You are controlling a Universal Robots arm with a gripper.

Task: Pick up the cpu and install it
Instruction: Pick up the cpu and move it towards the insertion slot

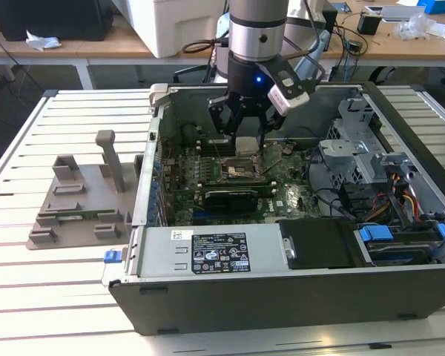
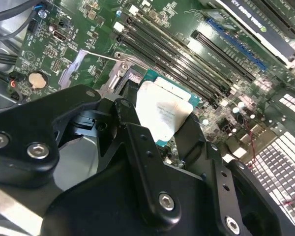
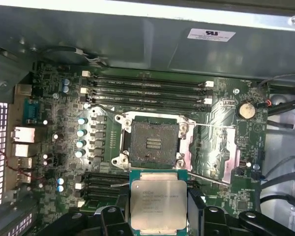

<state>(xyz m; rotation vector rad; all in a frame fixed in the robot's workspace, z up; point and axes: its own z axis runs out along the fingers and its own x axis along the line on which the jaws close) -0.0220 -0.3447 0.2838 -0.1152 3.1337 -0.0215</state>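
Note:
My gripper [image 1: 245, 142] hangs inside the open computer case, shut on the cpu [image 1: 247, 144]. The cpu is a flat square chip with a silver-grey top and a thin green rim. In both wrist views the cpu [image 3: 157, 202] [image 2: 163, 111] sits clamped between the black fingers [image 3: 113, 216], held by its two opposite edges. It hovers above the motherboard, just beside the open empty socket [image 3: 151, 142], whose metal frame and lever are swung open. In the exterior view the socket [image 1: 241, 169] lies slightly below and in front of the held chip.
The black case [image 1: 282, 297] lies open on a slatted white table. Memory slots [image 3: 147, 91] run behind the socket and a black graphics card [image 1: 230, 197] sits in front of it. Drive cage and cables [image 1: 371, 178] fill the exterior view's right. A grey fixture [image 1: 81, 200] stands left.

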